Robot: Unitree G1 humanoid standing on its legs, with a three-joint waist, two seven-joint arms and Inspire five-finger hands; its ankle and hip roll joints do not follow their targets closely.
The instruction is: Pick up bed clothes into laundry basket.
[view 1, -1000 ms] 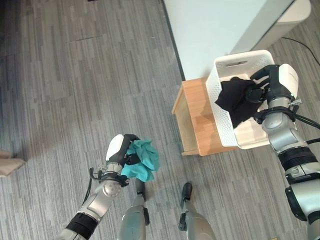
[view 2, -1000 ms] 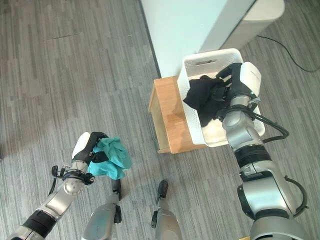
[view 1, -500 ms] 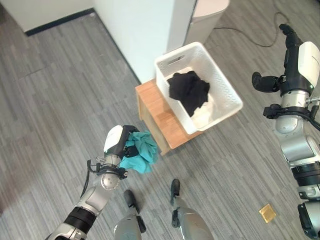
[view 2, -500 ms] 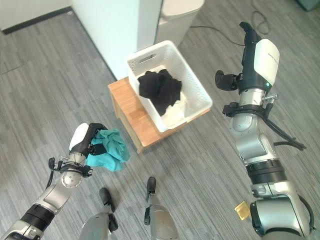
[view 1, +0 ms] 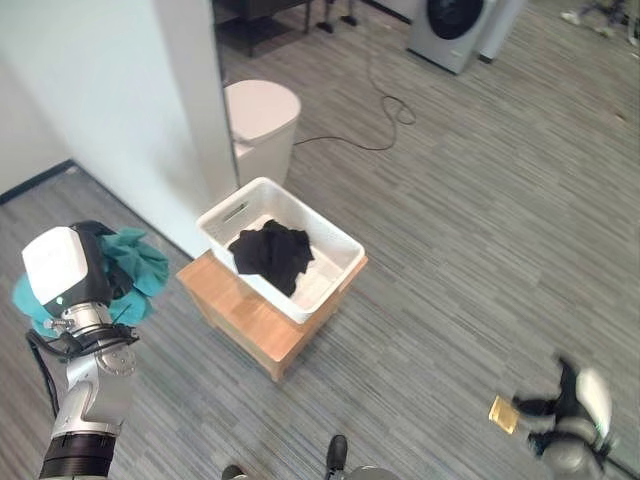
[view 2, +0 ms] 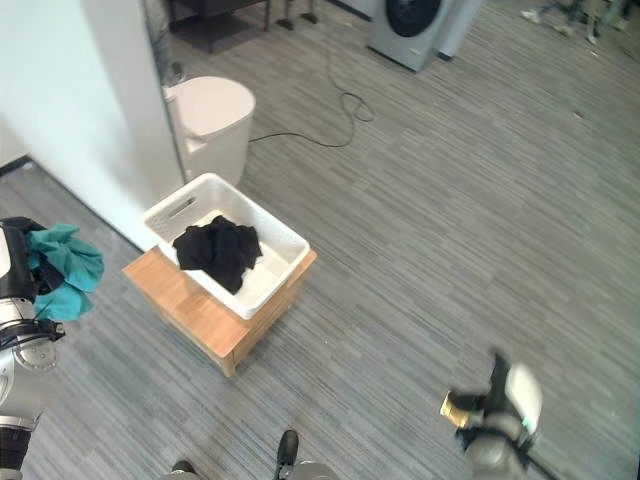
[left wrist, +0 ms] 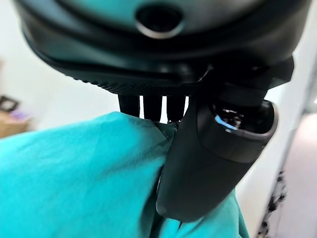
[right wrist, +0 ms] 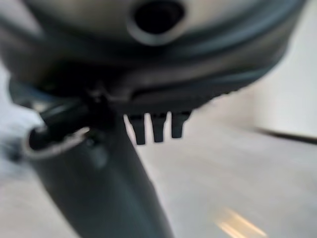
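a white perforated plastic laundry basket [view 1: 340,262] sits at the middle of the frame on a low light-wood tabletop [view 1: 232,310], its far corner close to a white wall panel [view 1: 110,110]. inside the basket lies a crumpled black garment [view 1: 270,255], spread over the side nearer the wall, with a pale cloth [view 1: 315,285] showing beneath it toward the lower right of the basket.

at the left edge of the frame the left robot hand [view 1: 95,275] is raised beside the tabletop, its fingers and thumb closed round a bunched teal cloth [view 1: 135,262]; the left wrist view shows the thumb pressed into the teal folds [left wrist: 84,178]. the teal cloth is outside the basket, to its left and apart from it.

in the lower right corner of the frame the right robot hand [view 2: 500,395] hangs low over the grey wood-plank floor [view 1: 480,200], fingers straight and holding nothing, just beside a small yellow square [view 1: 503,414] lying on the floor.

behind the basket, in the upper middle, stands a round white lidded bin [view 1: 262,115] against the wall.
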